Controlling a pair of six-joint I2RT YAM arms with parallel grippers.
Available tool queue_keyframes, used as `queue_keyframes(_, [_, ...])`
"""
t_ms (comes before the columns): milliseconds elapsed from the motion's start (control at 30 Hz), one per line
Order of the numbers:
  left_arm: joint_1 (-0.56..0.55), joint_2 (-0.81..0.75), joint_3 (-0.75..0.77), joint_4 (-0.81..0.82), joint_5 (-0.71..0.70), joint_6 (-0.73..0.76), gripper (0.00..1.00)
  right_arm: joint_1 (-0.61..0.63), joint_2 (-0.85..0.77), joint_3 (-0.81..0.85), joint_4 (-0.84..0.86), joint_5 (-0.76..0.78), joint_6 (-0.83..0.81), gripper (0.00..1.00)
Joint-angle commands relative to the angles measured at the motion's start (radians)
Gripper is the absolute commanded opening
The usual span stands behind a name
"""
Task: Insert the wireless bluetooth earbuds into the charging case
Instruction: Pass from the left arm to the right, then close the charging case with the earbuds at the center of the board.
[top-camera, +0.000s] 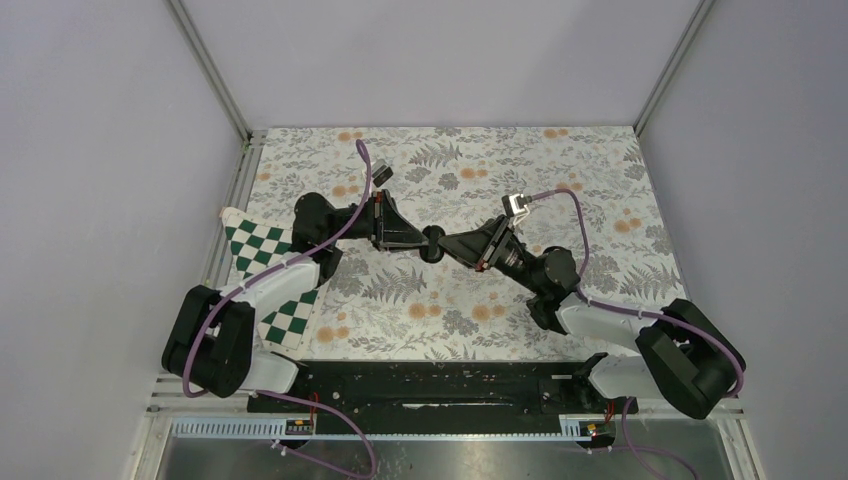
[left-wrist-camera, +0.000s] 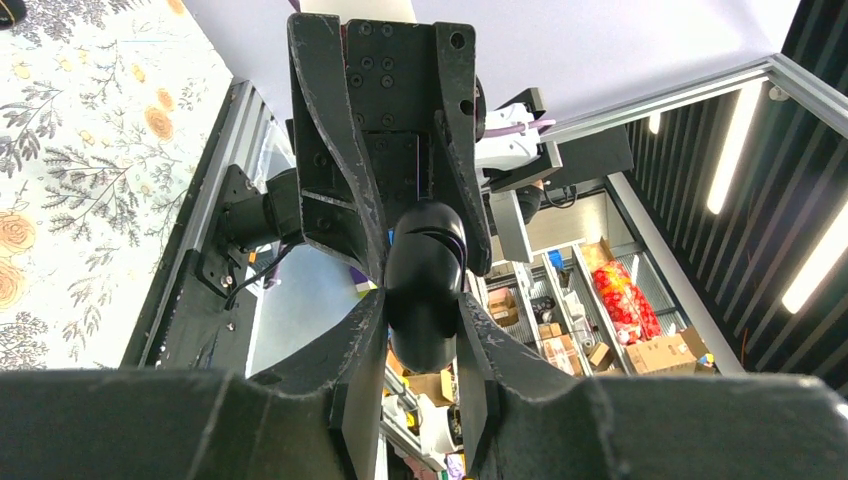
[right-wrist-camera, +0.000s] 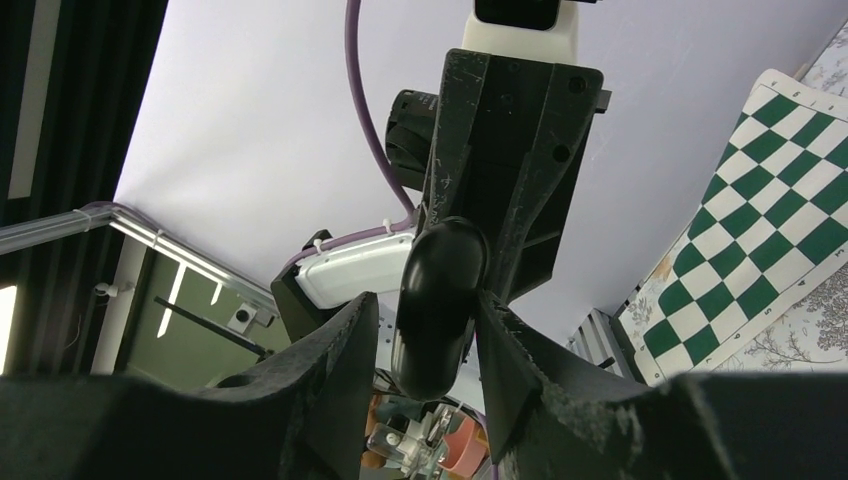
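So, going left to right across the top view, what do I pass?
checkered mat → left end effector → case, gripped from the left side only → right end effector

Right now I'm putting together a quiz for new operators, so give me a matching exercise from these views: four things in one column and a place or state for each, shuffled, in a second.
Things
1. small black rounded charging case
2. green-and-white chequered mat
3. left gripper
4. purple cable

Places or states
A. lies at the left edge of the floral-patterned table, partly under an arm
B. shut on the case
C. loops up over an arm's wrist
D. held in the air where the two arms meet

Pairs: 1-D, 2-A, 3-B, 4-C
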Motion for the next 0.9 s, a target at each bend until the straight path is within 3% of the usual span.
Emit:
queue_keyframes(0, [0.007, -0.025, 0.014, -0.062, -0.006, 0.076, 0.0, 0.02, 0.012, 0.023, 0.099, -0.034, 0.0, 0.45])
queue_keyframes(267, [0.007, -0.027, 0.027, -0.084, -0.005, 0.085, 0.0, 0.024, 0.047, 0.037, 0.1, -0.042, 0.002, 0.43])
queue_keyframes(367, [0.006, -0.028, 0.028, -0.09, -0.005, 0.088, 0.0, 0.025, 0.051, 0.039, 0.1, -0.042, 0.004, 0.37])
queue_keyframes(500, [0.007, -0.033, 0.042, -0.126, -0.005, 0.107, 0.0, 0.025, 0.059, 0.038, 0.099, -0.033, 0.013, 0.21])
queue_keyframes(600, [0.007, -0.04, 0.05, -0.166, -0.007, 0.129, 0.23, 0.025, 0.069, 0.036, 0.098, -0.022, 0.018, 0.17])
queue_keyframes(867, [0.007, -0.084, 0.079, -0.348, -0.019, 0.256, 0.68, 0.025, 0.094, 0.02, 0.099, 0.002, 0.02, 0.14])
